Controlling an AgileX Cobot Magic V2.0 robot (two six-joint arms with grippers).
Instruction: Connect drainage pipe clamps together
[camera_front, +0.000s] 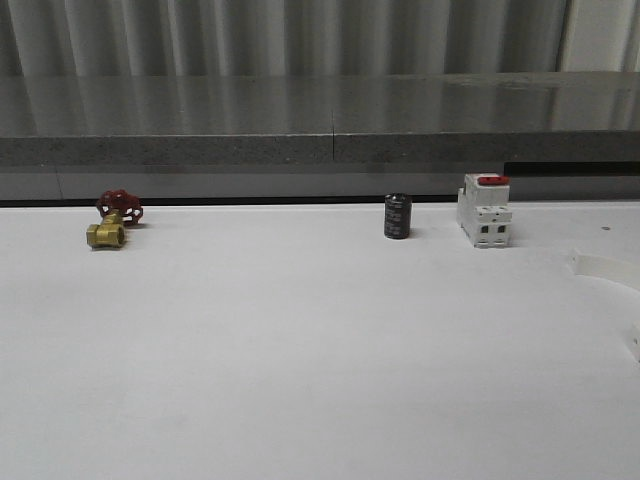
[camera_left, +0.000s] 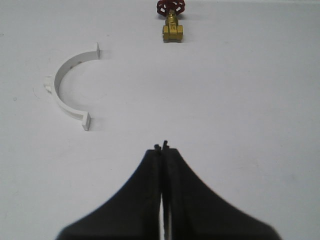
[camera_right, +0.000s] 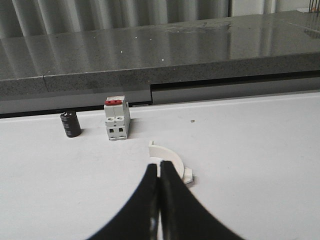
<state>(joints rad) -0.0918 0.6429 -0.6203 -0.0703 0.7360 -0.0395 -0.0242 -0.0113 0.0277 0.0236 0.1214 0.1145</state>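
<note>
Left claw (camera_left: 162, 146) clenched, empty | half-ring clamp (camera_left: 67, 90) at its 10 o'clock | right claw (camera_right: 160, 167) clenched, second clamp (camera_right: 172, 160) just beyond | advice: open wide, grip mid-arc.

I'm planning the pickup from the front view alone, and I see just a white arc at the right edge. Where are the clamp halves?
Observer: One half lies flat ahead of the left gripper, off to one side, nearer than the valve.
Operator: Are the grippers holding anything?
Observer: No. The left gripper and the right gripper are both shut and empty.
Operator: And the arc at my edge?
Observer: That's the other half, just past the right gripper's tips, nearer than the breaker.
</note>
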